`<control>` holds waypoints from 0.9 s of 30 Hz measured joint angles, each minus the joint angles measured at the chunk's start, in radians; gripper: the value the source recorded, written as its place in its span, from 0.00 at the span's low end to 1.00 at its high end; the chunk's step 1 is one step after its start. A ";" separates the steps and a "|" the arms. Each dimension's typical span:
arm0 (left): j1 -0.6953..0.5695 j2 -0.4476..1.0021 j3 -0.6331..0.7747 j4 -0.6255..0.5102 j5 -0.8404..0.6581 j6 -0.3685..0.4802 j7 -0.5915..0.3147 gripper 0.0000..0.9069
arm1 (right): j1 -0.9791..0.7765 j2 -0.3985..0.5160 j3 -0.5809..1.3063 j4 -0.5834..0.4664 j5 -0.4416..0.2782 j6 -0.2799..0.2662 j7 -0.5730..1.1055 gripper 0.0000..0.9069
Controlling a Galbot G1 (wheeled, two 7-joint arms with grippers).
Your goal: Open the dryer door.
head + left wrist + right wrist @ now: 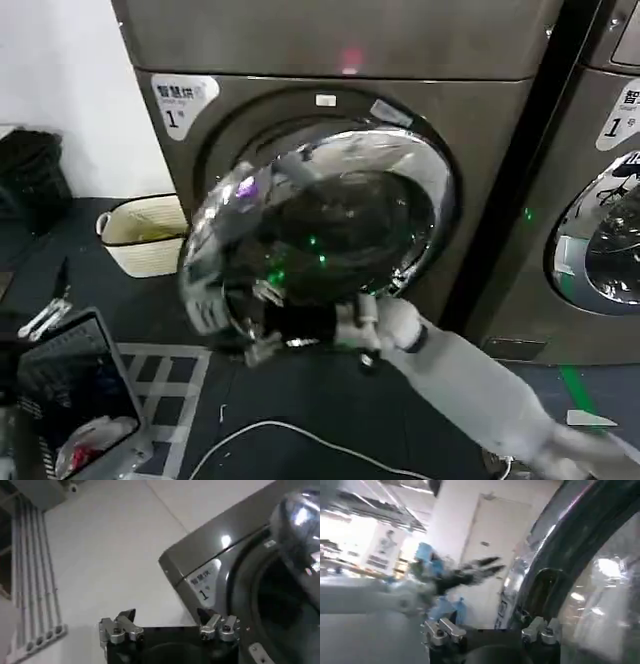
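The dryer (490, 150) is bronze-grey with a white "1" sticker at its upper left corner. Its dryer door (320, 230), a chrome ring around dark glass, stands swung partly out from the round drum opening. My right arm reaches in from the lower right, and the right gripper (352, 335) is at the door's lower edge. In the right wrist view the right gripper (487, 630) is open, one finger (540, 630) close against the door's dark rim (555, 575). My left gripper (170, 625) is open and holds nothing, low beside the dryer's sticker corner (202, 587).
A second, similar machine (600, 220) stands at the right across a dark gap. A cream basket (145, 235) sits on the floor left of the dryer, below a white wall. A grey bin (70, 400) and a white cable (300, 435) lie on the dark floor.
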 joint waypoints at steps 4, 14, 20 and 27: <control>-0.045 0.058 0.069 0.025 0.036 0.007 -0.002 1.00 | -0.055 -0.059 0.066 0.044 0.015 0.000 -0.101 1.00; -0.202 0.185 0.315 0.088 0.057 0.011 0.019 1.00 | -0.433 -0.214 0.483 0.208 0.024 0.036 -0.171 1.00; -0.294 0.213 0.461 0.107 0.068 -0.022 0.091 1.00 | -0.830 -0.183 0.932 0.331 0.010 0.123 -0.115 1.00; -0.392 0.208 0.683 0.146 0.104 -0.060 0.096 1.00 | -1.237 0.042 1.411 0.415 -0.189 0.306 0.260 1.00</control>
